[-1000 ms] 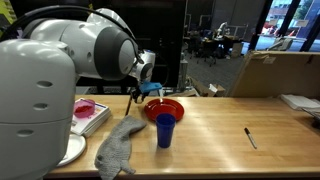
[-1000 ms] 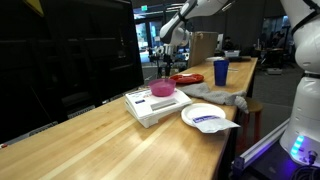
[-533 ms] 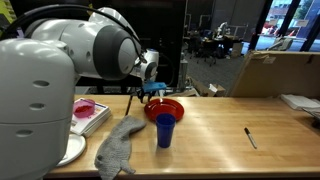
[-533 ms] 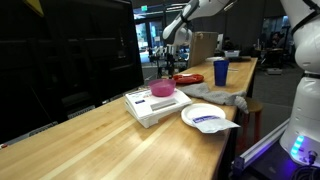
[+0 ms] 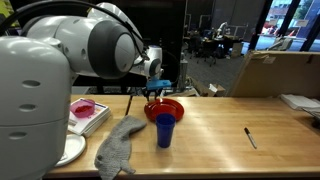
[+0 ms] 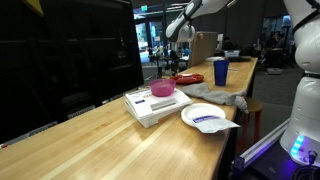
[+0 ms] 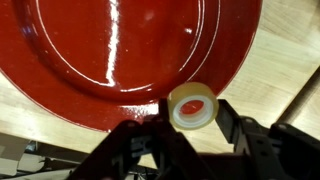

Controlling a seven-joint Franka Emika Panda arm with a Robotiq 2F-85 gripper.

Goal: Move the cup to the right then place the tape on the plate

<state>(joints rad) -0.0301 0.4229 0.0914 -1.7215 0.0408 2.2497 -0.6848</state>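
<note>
The gripper [image 7: 193, 110] is clamped on the tape [image 7: 207, 98], which hangs over the rim of the red plate [image 7: 100, 50], while the blue cup [image 5: 165, 130] stands just beside that plate on the tabletop [image 5: 230, 140].

I work over a long bench [image 5: 250, 115] of pale, glossy wood that catches the overhead light. A big cardboard box [image 5: 275, 72] stands at its far right, and beyond it lies a dim office with desks and chairs [image 5: 222, 42]. Tall dark panels [image 6: 70, 55] wall off the bench's far edge.
</note>
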